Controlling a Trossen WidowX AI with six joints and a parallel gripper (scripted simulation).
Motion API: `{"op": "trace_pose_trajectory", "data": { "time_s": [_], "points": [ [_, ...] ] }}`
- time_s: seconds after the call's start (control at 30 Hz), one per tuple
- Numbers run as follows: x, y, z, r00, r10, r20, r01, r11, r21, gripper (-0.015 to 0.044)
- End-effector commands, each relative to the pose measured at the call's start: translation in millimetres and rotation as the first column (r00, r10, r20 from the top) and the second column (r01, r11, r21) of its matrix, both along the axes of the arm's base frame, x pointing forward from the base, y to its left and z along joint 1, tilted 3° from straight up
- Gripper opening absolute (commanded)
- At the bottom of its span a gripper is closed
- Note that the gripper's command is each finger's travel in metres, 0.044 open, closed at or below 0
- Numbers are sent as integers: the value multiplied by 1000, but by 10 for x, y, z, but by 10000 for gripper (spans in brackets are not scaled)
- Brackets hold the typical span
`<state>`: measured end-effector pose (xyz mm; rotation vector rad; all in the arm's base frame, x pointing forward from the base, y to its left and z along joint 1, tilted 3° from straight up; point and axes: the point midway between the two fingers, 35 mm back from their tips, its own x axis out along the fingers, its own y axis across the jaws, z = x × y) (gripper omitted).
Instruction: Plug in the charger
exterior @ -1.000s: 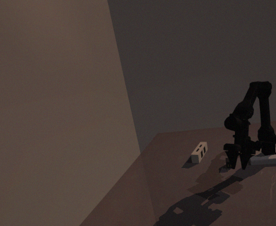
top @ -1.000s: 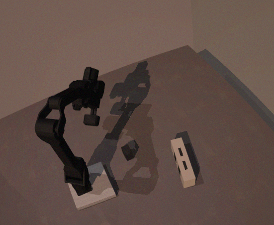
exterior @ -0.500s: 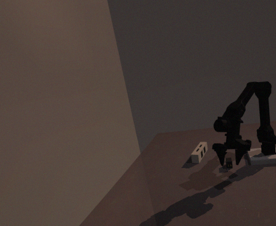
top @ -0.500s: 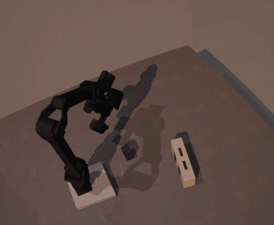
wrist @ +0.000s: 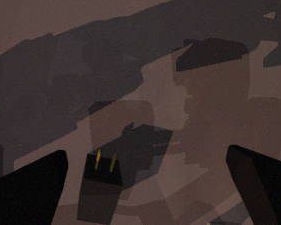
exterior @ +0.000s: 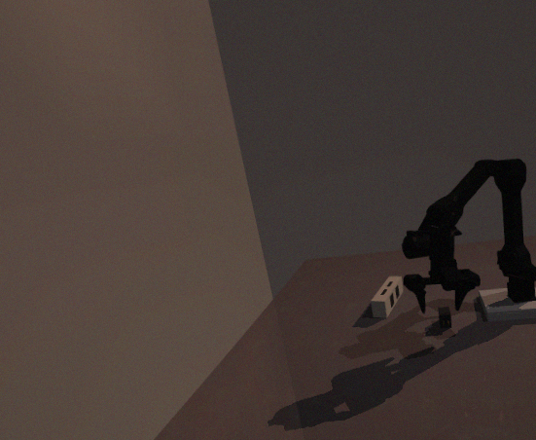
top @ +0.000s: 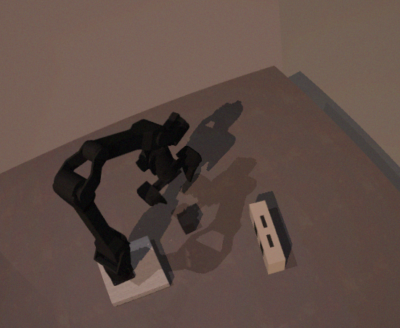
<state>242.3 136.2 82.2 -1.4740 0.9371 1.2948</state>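
Two fingers of my hand (top: 178, 191) (exterior: 440, 310) (wrist: 147, 150) stand wide, gripping nothing, near the charger (top: 189, 219) (exterior: 445, 317) (wrist: 97, 196) on the worktop (top: 326, 290) (exterior: 461, 389) (wrist: 165, 106). I judge I'm approaching; next I should centre, lower and grip. The strip (top: 276, 254) (exterior: 380, 308) lies apart, outside my wrist view; its shutters are indistinct.

Cam setup: two fixed-looking wide views, one close view at the gripper (top: 170, 194) (exterior: 441, 311) (wrist: 149, 157).
Top: high, steep and oblique down onto the bench (top: 213, 290) (exterior: 485, 389) (wrist: 155, 91), mid-range; arm left, power strip (top: 269, 239) (exterior: 387, 298) right. Exterior: farther back, lower, shallow downward tilt, wall filling the left side. Both share whole arm, strip, charger (top: 189, 219) (exterior: 445, 317) (wrist: 101, 191). Wrist: closest, looks past the fingertips down at the bench; shares charger with both, strip out of frame.
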Motion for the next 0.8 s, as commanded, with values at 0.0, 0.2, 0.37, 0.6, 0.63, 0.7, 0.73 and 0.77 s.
{"op": "trace_pose_trajectory", "data": {
  "time_s": [0.0,0.2,0.37,0.6,0.63,0.7,0.73,0.77],
  "points": [
    [-9,-172,-7,996,-83,-27,82,996,-33,440],
    [-53,-447,-9,973,-219,-69,212,973,-86,440],
    [-102,-633,-4,946,-311,-95,299,946,-126,440],
    [-109,-657,-33,942,-323,-98,309,942,-131,440],
    [-110,-658,-46,942,-323,-98,309,942,-131,440],
    [-112,-660,-77,942,-323,-98,309,942,-131,440],
    [-113,-661,-94,942,-323,-98,309,942,-131,440],
    [-114,-662,-111,941,-323,-98,309,942,-131,440]
  ]
}}
